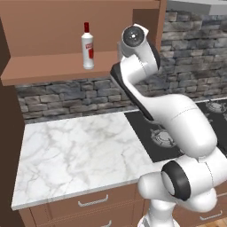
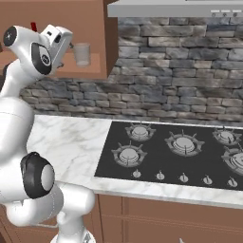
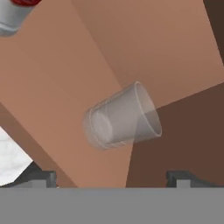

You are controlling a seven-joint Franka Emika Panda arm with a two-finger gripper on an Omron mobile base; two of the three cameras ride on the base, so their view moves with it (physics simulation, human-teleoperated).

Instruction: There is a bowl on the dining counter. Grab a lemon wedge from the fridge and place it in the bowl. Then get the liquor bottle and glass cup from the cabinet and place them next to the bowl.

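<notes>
The glass cup [image 2: 81, 54] stands upright on the open shelf of the brown cabinet [image 2: 95, 28]. In the hand view the glass cup [image 3: 122, 116] lies dead ahead, a short way beyond my gripper [image 3: 113, 177], whose dark fingertips [image 3: 41, 177] stand wide apart with nothing between them. From the right base view my gripper [image 2: 70, 46] hovers just left of the cup, apart from it. The liquor bottle [image 1: 88, 46], with its red cap and label, stands further left on the same cabinet [image 1: 53, 71] shelf; its edge, the liquor bottle [image 3: 13, 13], shows in the hand view. Bowl, dining counter, lemon wedge and fridge are out of view.
Below the shelf runs a marble counter [image 1: 75, 150] with a black stove [image 2: 180, 152] to the right. A stone backsplash [image 2: 180, 71] rises behind it, a range hood [image 2: 180, 7] hangs above, and brown drawers [image 1: 93, 201] sit under the counter.
</notes>
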